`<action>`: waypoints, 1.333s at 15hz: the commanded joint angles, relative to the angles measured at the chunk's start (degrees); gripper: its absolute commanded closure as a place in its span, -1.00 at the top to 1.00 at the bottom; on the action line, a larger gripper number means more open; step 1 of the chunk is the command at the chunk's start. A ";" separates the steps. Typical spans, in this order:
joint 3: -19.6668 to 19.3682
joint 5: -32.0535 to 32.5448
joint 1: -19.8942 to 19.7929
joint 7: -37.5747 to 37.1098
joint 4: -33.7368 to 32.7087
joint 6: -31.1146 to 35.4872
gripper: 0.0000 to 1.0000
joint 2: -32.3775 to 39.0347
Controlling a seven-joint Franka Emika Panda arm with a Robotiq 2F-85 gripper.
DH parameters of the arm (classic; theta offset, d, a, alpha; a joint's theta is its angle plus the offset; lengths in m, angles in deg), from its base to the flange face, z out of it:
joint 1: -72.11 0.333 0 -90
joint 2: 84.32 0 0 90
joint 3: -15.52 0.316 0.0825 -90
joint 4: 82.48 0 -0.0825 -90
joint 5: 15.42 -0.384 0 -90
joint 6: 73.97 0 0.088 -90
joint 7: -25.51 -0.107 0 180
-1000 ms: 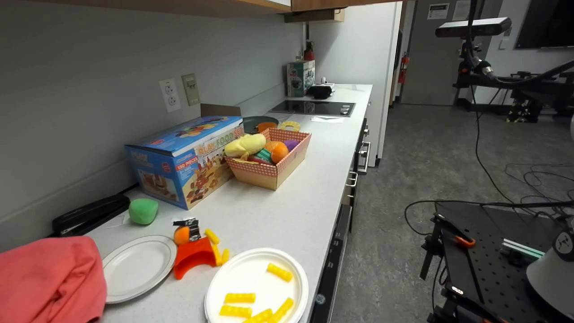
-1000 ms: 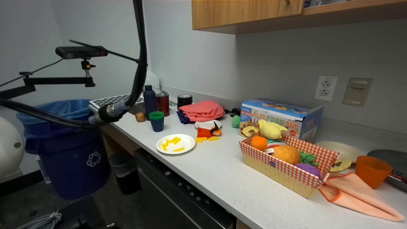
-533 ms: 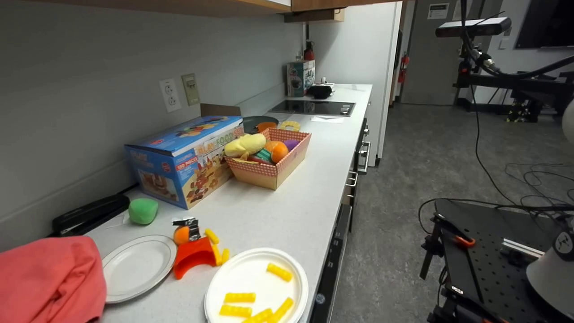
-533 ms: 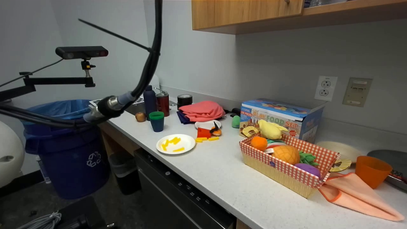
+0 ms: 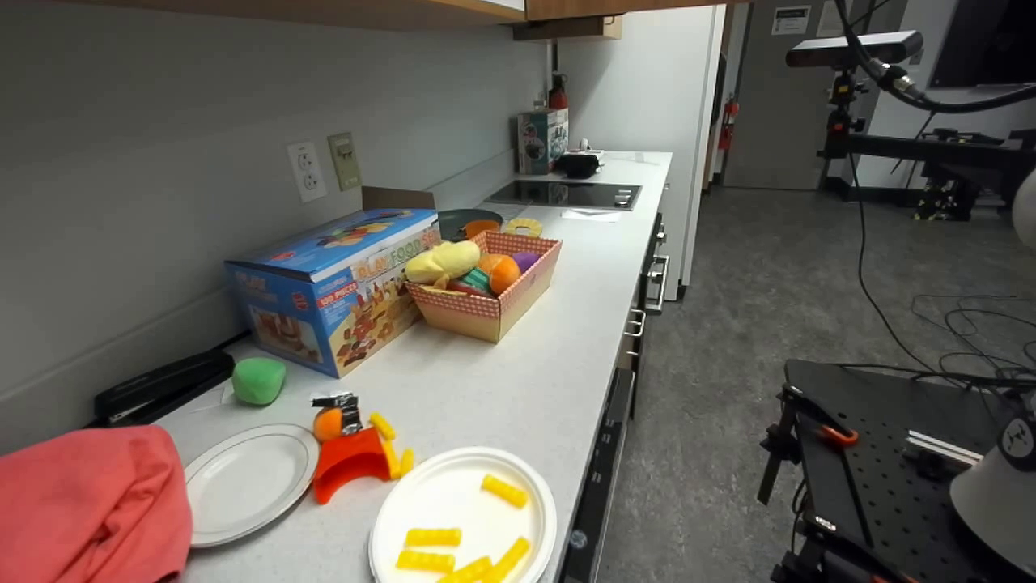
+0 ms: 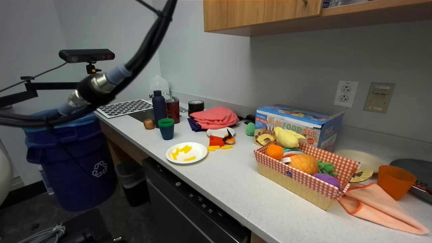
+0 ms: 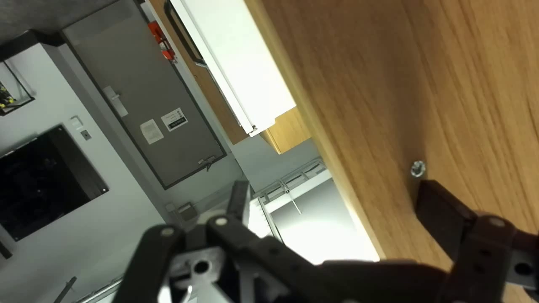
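Table [image 5: 558,324]: lgst item; 1 long unit, in both ext. views.

Grey door [image 7: 143,97]: bkgd of wrist view, well apart from all nr. items.

Wood panel [image 7: 400,84]: 1 unit, nearest lg. item; fills R side of wrist view. Long straight edge slants upper L to lower R there, passing thru gap btwn. fingers [image 7: 442,219]: one finger off the edge, other in front of wood face. Contact w/ wood: can't tell.

End effector [image 7: 332,193]: 1 unit, only arm; fingers wide apart, no item held. Out of frame in both ext. views.

Metal fitting [image 7: 418,168]: sm., round, 1 unit, smallest item. On wood face, at tip of wood-side finger, slightly above it in wrist view; nr. that end of gap, not mid-gap. Touching or apart: can't tell. Knob or screw head: can't tell.
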 commanded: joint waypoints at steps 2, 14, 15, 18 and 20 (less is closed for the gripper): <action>8.30 -1.22 -16.40 -4.54 -6.68 -10.82 1.00 -6.35; 4.48 6.63 -10.08 -10.70 -6.21 -10.24 1.00 -7.43; 3.13 7.99 -8.03 -10.64 -5.54 -9.73 1.00 -7.16; -3.32 12.91 0.23 -12.48 -2.14 -7.90 1.00 -7.65; -7.55 15.58 6.02 -13.05 0.28 -6.63 1.00 -7.93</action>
